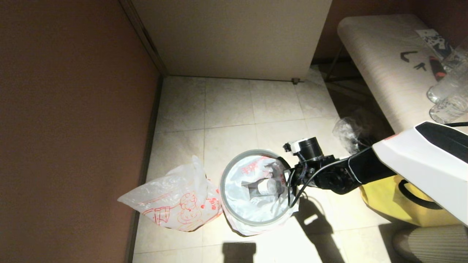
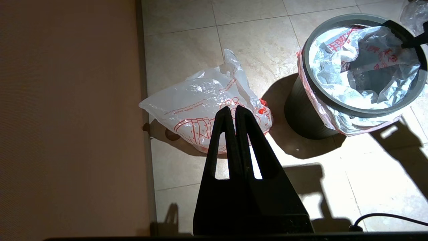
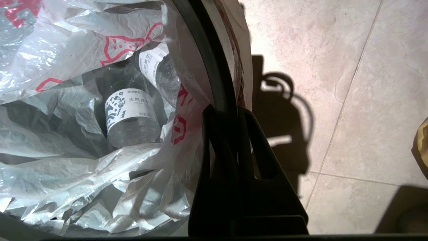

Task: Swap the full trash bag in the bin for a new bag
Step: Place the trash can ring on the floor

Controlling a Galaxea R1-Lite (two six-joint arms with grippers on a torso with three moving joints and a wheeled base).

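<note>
The small round black bin (image 1: pixel 234 213) with its thin grey ring rim stands on the pale tiled floor (image 1: pixel 226 109), lined by the full trash bag (image 1: pixel 237 186), a whitish thin plastic bag with red block lettering whose edge folds out over the rim. Inside it lie clear plastic water bottles (image 3: pixel 128 115) with white labels. The right gripper (image 1: pixel 289 173) sits at the right side of the rim, its black fingers (image 3: pixel 214 140) closed on the bin's rim there. The new bag (image 1: pixel 175 199), translucent white plastic with a red outline cartoon, lies crumpled on the floor just left of the bin. The left gripper (image 2: pixel 233 110) hangs above that bag, fingers pressed together and holding nothing. A yellow fabric tote (image 1: pixel 387 202) sits on the floor to the right
</note>
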